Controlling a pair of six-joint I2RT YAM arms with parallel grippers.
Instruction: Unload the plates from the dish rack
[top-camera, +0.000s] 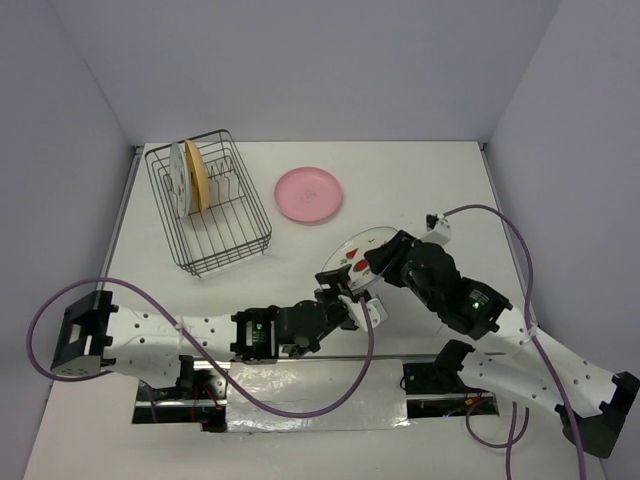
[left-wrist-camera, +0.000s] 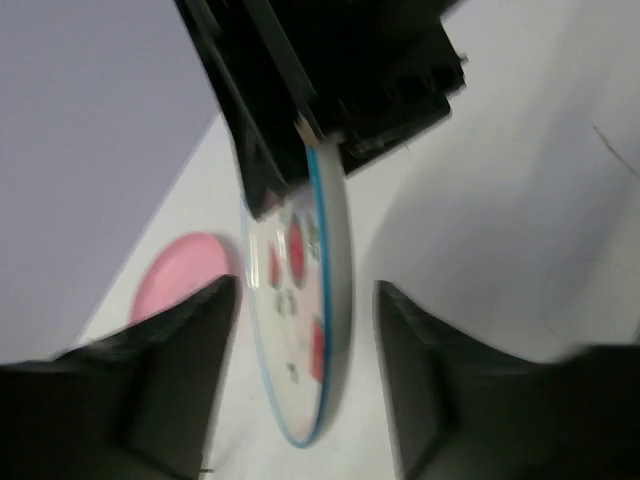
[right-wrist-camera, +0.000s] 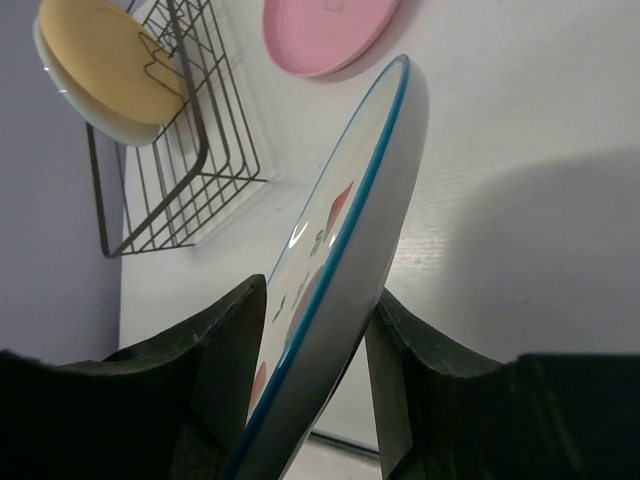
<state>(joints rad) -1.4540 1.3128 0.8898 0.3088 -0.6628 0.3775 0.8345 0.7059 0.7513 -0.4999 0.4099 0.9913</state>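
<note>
The white plate with red marks (top-camera: 358, 250) is held on edge, tilted, above the table in front of the arms. My right gripper (top-camera: 385, 264) is shut on its right rim; in the right wrist view the plate (right-wrist-camera: 370, 180) sits between my fingers (right-wrist-camera: 315, 330). My left gripper (top-camera: 345, 292) is open, and its fingers (left-wrist-camera: 305, 300) straddle the plate's lower rim (left-wrist-camera: 300, 330) with gaps on both sides. The pink plate (top-camera: 309, 193) lies flat on the table. The yellow-orange plate (top-camera: 196, 175) stands upright in the wire dish rack (top-camera: 225, 235).
A pale white plate (top-camera: 178, 178) stands in the rack just left of the yellow-orange one. The rack sits at the back left, near the left wall. Cables loop over the table's near edge by both arm bases.
</note>
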